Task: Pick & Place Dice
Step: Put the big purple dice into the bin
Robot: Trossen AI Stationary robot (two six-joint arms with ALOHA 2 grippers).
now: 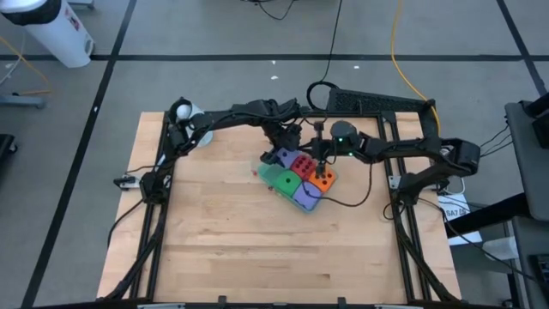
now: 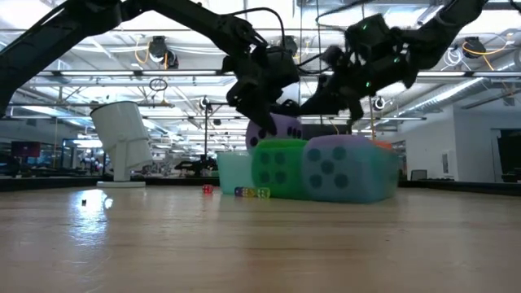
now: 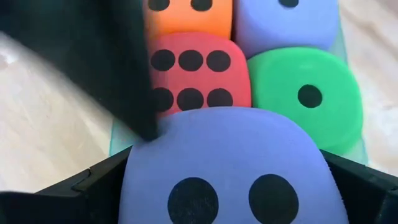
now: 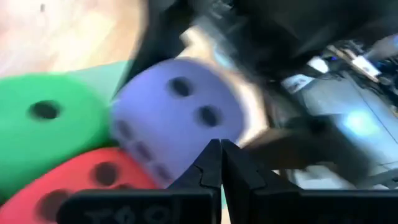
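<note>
Dice, five soft foam cubes with dark pips, crowd the flat translucent green tray (image 1: 268, 178) near the middle of the pale wooden table (image 1: 214, 249). The purple-blue cube nearest the left arm (image 1: 280, 157) sits between the left gripper's (image 1: 285, 146) spread fingers (image 3: 134, 93), one dark finger on either flank. Whether they press its sides or only bracket it I cannot tell. In the low view this cube (image 2: 279, 128) rides higher than its neighbours, seemingly lifted off the tray or perched at its far edge.

Being a cube, it has no long axis; the face toward the left wrist camera shows two pips (image 3: 231, 200), and its flanks run parallel to the fingers, so the jaws stand square to it.

Just beyond it on the tray lie the red die (image 3: 191, 78) with six pips up and the green die (image 3: 306, 96) with one pip up, then the orange die (image 3: 186, 15) and the second purple-blue die (image 3: 287, 25) at the tray's other end.

The right gripper (image 4: 219, 163), clenched on nothing, hangs close by the bracketed cube. The left arm is plainly nearer the bracketed cube, so I judge the coming move is its own.
</note>
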